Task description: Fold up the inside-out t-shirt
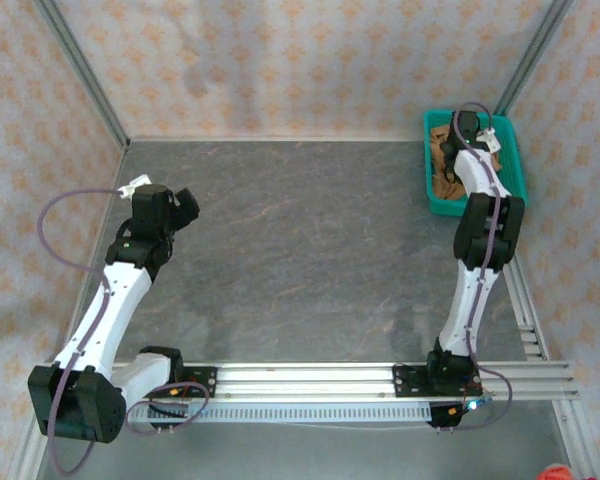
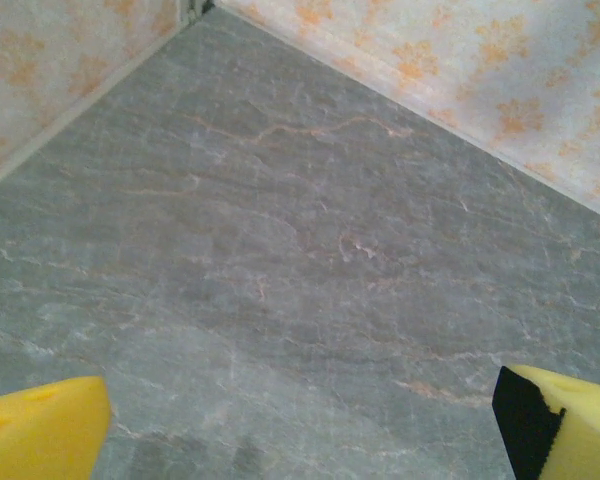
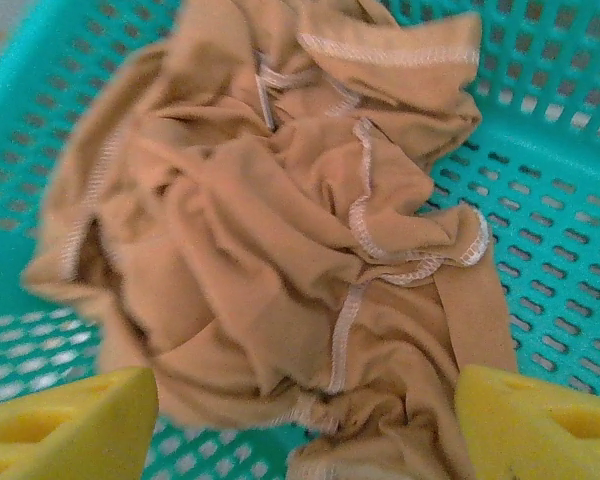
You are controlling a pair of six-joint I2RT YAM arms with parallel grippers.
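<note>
- My left gripper (image 1: 185,205) hangs over the left side of the grey table (image 1: 310,230), well apart from the basket.
- In the left wrist view my left gripper (image 2: 300,425) has its yellow fingertips (image 2: 50,425) spread to the two bottom corners of the picture. Nothing but bare, stone-patterned table top (image 2: 300,220) lies between them, so this hand is wide apart and holds nothing.
- My right arm reaches out to the far right corner of the table, where my right gripper (image 1: 467,125) is down over the teal plastic mesh basket (image 1: 513,165).
- The inside-out t-shirt (image 3: 270,230) is a crumpled tan heap inside that basket (image 3: 560,190), with pale stitched seams and hems showing on the outside. From above I can only see a little of the tan cloth (image 1: 442,170) in the left part of the basket, beside my arm.
- In the right wrist view my right gripper (image 3: 305,425) has its yellow fingertips (image 3: 525,420) apart, one on each side of the near edge of the heap. Folds of the shirt lie in the gap between them.
- My right fingers are not clamped on the cloth. Whether either pad brushes the fabric, I cannot tell.
- The basket sits against the right-hand wall (image 1: 580,100), papered with an orange pattern.
</note>
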